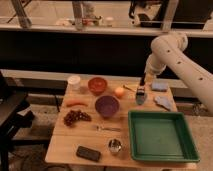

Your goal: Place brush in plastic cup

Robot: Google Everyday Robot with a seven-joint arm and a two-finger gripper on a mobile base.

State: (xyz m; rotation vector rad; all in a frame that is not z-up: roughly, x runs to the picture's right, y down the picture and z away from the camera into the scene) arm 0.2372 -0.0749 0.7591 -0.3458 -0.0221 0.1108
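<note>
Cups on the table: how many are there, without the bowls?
3. The white cup at the back left; the metal cup at the front, left of the green tray; the plastic cup right of the orange fruit, just below the gripper. None seems hidden.

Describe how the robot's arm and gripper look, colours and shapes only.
The arm is off-white, made of thick rounded tubular segments with a bulbous joint; a row of small dark dots runs along its forearm. No loose cables show. The gripper, just above the plastic cup on the wooden table, is dark and narrow.
</note>
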